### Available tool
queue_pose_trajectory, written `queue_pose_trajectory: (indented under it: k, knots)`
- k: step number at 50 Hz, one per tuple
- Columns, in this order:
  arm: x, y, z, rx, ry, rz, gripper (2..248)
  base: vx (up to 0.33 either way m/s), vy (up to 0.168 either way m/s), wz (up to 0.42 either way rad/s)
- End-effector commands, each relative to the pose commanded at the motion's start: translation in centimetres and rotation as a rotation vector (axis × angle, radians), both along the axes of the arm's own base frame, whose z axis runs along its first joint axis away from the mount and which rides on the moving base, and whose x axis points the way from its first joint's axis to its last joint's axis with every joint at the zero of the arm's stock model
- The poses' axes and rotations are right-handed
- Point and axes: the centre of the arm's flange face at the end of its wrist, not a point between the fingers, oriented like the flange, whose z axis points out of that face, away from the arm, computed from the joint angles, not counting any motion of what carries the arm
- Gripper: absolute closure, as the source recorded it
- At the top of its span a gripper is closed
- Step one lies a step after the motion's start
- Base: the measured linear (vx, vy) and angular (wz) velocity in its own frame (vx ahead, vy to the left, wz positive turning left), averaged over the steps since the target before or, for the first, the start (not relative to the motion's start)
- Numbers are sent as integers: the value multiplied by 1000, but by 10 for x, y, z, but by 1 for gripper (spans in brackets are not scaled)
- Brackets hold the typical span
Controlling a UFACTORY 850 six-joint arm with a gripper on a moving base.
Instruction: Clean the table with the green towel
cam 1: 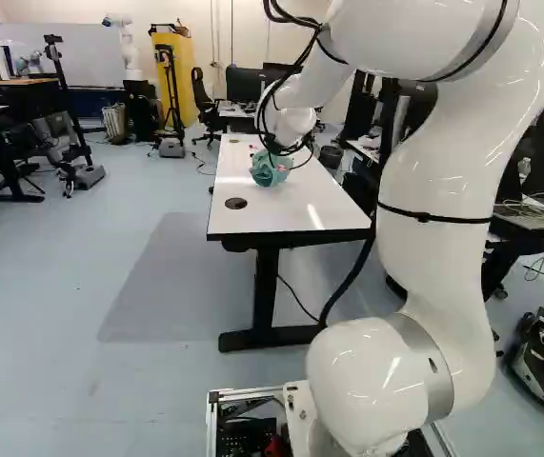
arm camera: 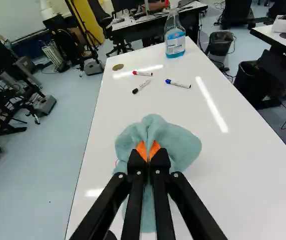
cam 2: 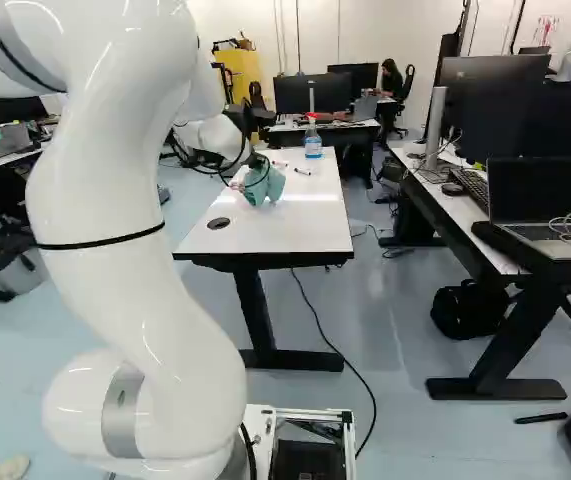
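Nearest to my base cameras, the white arm rises from its lowest joint and reaches forward over a white table on black legs. At its end, my gripper is clenched on the green towel; in the wrist view the orange pads press the cloth between them from two sides. The towel is bunched about the fingertips, with folds spreading to both sides, and is located over the tabletop, past the round dark cover set in the table's near part. Whether the lower folds touch the surface, I cannot tell. A small red mark shows at the towel's edge.

Items noted ahead of the towel: three markers lying flat and apart, one with a red cap, one with a black cap and one with a blue cap. Beyond them, a clear bottle of blue liquid stands upright near the far end. A second round cover sits near one long edge.

Surroundings: an open laptop rests on the desk at the right of the right base view. Another robot stands far back in the left base view.
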Motion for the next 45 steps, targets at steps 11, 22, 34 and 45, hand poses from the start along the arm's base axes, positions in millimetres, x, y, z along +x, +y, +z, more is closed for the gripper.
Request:
queue_pose_trajectory:
  k: [11,22,34,45]
  knots:
    - [16,6,-1,1,-7,7,226,0,0,0]
    - [27,19,-2,1,-14,26,226,0,0,0]
    - [29,31,-2,1,-20,44,226,0,0,0]
    - [31,37,-10,-1,-20,50,226,0,0,0]
